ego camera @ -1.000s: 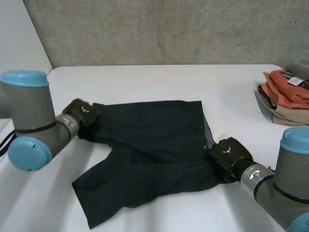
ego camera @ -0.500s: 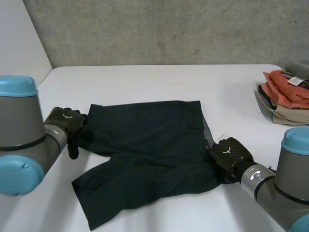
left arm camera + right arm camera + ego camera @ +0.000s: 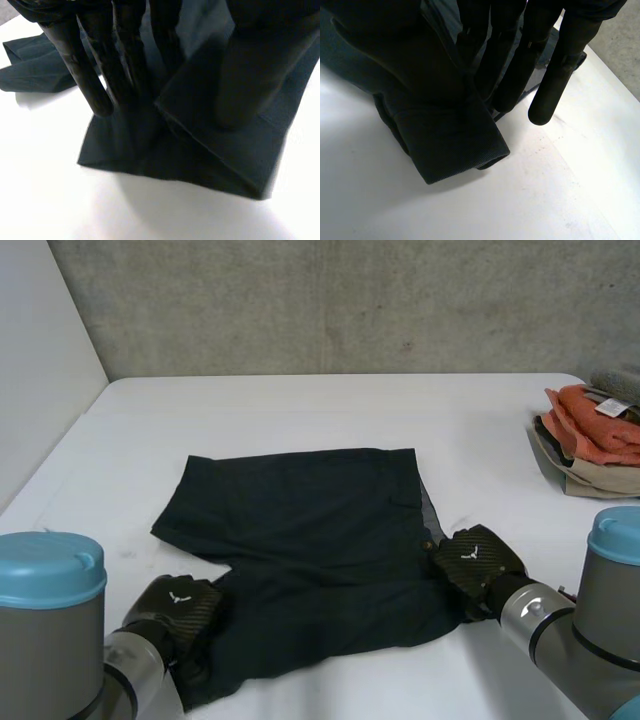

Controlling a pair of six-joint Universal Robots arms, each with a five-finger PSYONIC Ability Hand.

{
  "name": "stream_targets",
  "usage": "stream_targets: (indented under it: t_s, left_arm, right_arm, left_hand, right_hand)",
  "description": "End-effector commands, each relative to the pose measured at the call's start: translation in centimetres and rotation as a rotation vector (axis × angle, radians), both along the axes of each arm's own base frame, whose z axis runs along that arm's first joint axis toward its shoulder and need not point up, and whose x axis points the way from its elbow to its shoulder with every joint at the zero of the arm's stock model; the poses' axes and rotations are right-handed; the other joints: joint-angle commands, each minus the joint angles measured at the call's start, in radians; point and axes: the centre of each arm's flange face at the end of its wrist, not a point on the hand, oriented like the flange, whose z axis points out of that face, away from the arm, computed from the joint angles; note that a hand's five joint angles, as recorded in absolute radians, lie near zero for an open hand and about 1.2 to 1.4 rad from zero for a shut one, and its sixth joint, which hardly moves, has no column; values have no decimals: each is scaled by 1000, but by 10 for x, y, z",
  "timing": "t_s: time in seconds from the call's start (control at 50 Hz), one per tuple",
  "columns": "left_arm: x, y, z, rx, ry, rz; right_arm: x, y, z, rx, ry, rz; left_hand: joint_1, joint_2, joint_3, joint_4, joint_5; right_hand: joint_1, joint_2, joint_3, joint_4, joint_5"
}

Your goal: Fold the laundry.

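No words or numbers can be read. The left hand point(image 3: 174, 612) and the right hand point(image 3: 470, 562) each bear a small white emblem without letters. The white tag point(image 3: 610, 408) on the orange cloth point(image 3: 598, 432) at the table's point(image 3: 300, 405) right edge is illegible.

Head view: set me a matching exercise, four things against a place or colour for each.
1. shorts
2. left hand
3. right hand
4. pile of clothes

A. orange and beige, far right
B. at the shorts' near leg end
C. dark, spread flat in the middle
D. at the shorts' waist end

Pairs: 1-C, 2-B, 3-D, 4-A
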Motion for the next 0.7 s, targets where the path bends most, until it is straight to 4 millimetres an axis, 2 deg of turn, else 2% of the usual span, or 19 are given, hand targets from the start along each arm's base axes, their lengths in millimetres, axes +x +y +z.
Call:
stream_targets:
  t_s: [0.02, 0.06, 0.08, 0.14, 0.16, 0.2, 0.24, 0.3, 0.38, 0.4, 0.46, 0.48, 0.52, 0.54, 0.6, 0.62, 0.7]
  left_arm:
    - [-3, 21, 7, 24, 5, -70]
    - [1, 31, 11, 40, -13, -84]
    - [7, 42, 15, 61, -46, -100]
    - [15, 58, 18, 98, -114, -143]
    - [21, 69, 20, 125, -170, -180]
    - [26, 80, 22, 152, -222, -221]
    - [31, 91, 25, 183, -283, -266]
    - [30, 90, 28, 171, -293, -275]
    - [22, 68, 37, 75, -252, -224]
    - [17, 53, 42, 25, -223, -196]
    - [9, 28, 51, -60, -168, -147]
    - [4, 9, 57, -120, -124, -121]
    - [-2, -7, 62, -174, -86, -110]
    - [-10, -24, 67, -235, -40, -107]
    - [-20, -54, 75, -331, 29, -102]
    - [-27, -73, 79, -393, 72, -104]
    - [-43, -119, 79, -518, 133, -98]
  right_arm:
    - [-8, 14, 8, 65, 60, 11]
    - [-13, 22, 12, 96, 111, 32]
    - [-21, 31, 17, 134, 184, 59]
    - [-37, 47, 22, 219, 304, 105]
    - [-47, 59, 25, 278, 374, 143]
    - [-54, 69, 27, 325, 427, 187]
    - [-58, 73, 33, 304, 470, 234]
    - [-54, 69, 38, 252, 442, 233]
    - [-43, 56, 52, 179, 333, 196]
    - [-37, 47, 57, 160, 273, 174]
    - [-26, 31, 63, 118, 176, 133]
    - [-20, 20, 66, 91, 120, 97]
    - [-15, 9, 69, 64, 75, 55]
    - [-12, -3, 71, 29, 40, 14]
    - [-7, -19, 74, -36, 8, -33]
    - [-3, -27, 75, -83, -5, -49]
    - [11, -53, 75, -217, -52, -71]
  left_hand:
    - [344, 374, 410, 387, 394]
    - [344, 374, 410, 387, 394]
    - [344, 374, 410, 387, 394]
    - [344, 374, 410, 387, 394]
    - [344, 374, 410, 387, 394]
    - [344, 374, 410, 387, 394]
    - [344, 374, 410, 387, 394]
    - [344, 374, 410, 387, 394]
    - [344, 374, 410, 387, 394]
    - [344, 374, 410, 387, 394]
    - [344, 374, 410, 387, 394]
    - [344, 374, 410, 387, 394]
    - [344, 374, 410, 387, 394]
    - [344, 374, 410, 387, 394]
    - [344, 374, 410, 387, 394]
    - [344, 374, 410, 387, 394]
    - [344, 374, 410, 387, 394]
  right_hand:
    - [258, 207, 203, 195, 183]
    - [258, 207, 203, 195, 183]
    - [258, 207, 203, 195, 183]
    - [258, 207, 203, 195, 183]
    - [258, 207, 203, 195, 183]
    - [258, 207, 203, 195, 183]
    - [258, 207, 203, 195, 183]
    - [258, 207, 203, 195, 183]
    - [258, 207, 203, 195, 183]
    - [258, 207, 203, 195, 183]
    - [258, 207, 203, 195, 183]
    - [258, 207, 203, 195, 183]
    - [258, 207, 203, 195, 183]
    - [258, 207, 203, 195, 183]
    - [258, 207, 203, 195, 183]
    - [258, 207, 203, 195, 183]
    - [258, 207, 203, 195, 183]
